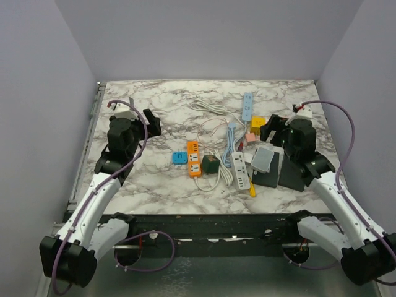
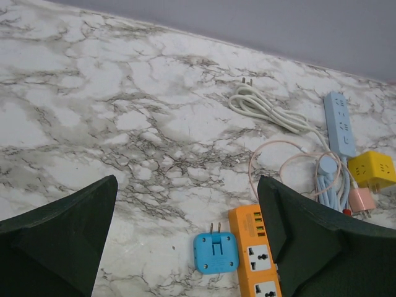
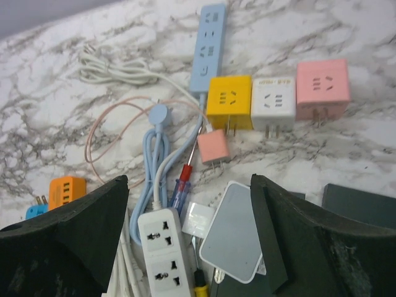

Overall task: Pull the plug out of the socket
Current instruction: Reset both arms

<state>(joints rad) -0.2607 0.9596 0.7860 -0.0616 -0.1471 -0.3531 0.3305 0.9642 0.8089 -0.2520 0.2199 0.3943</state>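
Note:
An orange socket strip lies mid-table with a dark green plug against its right side; how it is seated I cannot tell. In the left wrist view the orange strip shows beside a blue adapter, and the green plug is hidden behind my finger. My left gripper hangs open above bare marble, left of the strip. My right gripper is open over a white socket strip and a grey adapter, holding nothing.
A light blue strip, yellow, white and pink cube adapters, a small pink charger, a screwdriver and coiled cables crowd the right half. Black flat blocks lie near the right arm.

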